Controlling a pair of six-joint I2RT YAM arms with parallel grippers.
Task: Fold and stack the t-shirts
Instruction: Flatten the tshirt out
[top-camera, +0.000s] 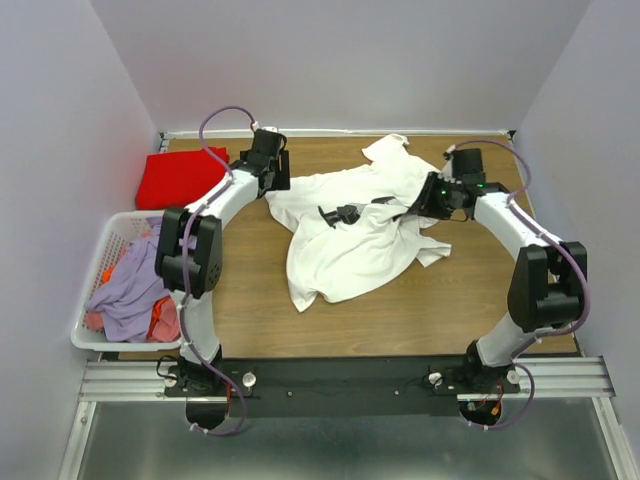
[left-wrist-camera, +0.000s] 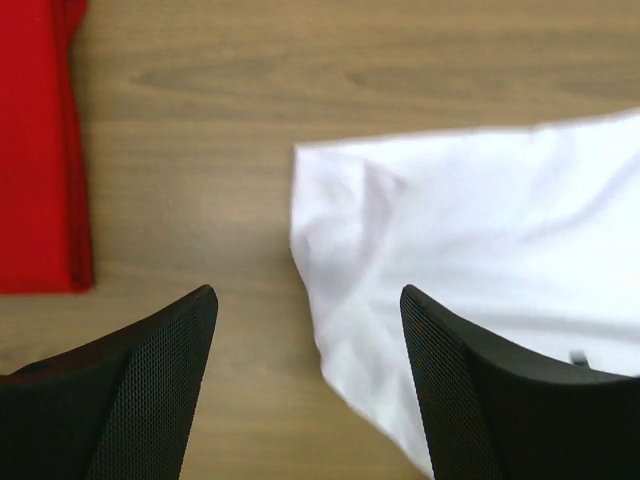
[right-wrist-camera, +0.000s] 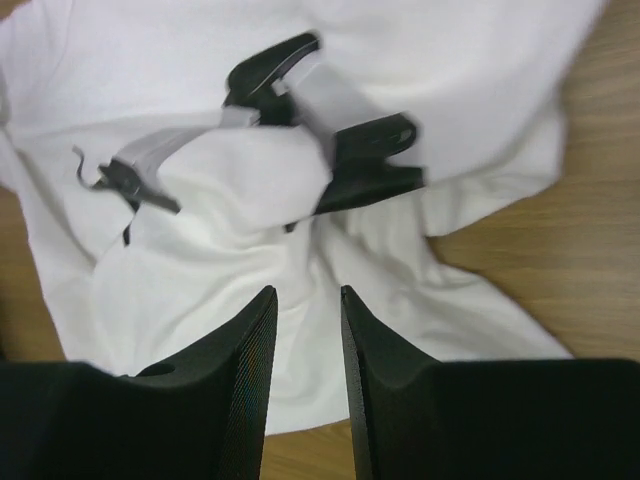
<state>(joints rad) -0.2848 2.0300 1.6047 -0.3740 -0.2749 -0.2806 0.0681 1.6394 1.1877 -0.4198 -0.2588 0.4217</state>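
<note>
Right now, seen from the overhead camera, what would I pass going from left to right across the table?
laundry basket → red t-shirt → left gripper → white t-shirt

A robotics lab test cell, not a home: bare lilac-grey partition walls (top-camera: 340, 60) box in a wood-grain tabletop (top-camera: 400, 320). A ribbed aluminium rail (top-camera: 130, 378) at its near edge carries the white-and-black left arm (top-camera: 222, 200) and right arm (top-camera: 510, 225) (purple cables (top-camera: 203, 135) looped along both). Only the white slatted plastic laundry basket (top-camera: 100, 262) looks domestic.
</note>
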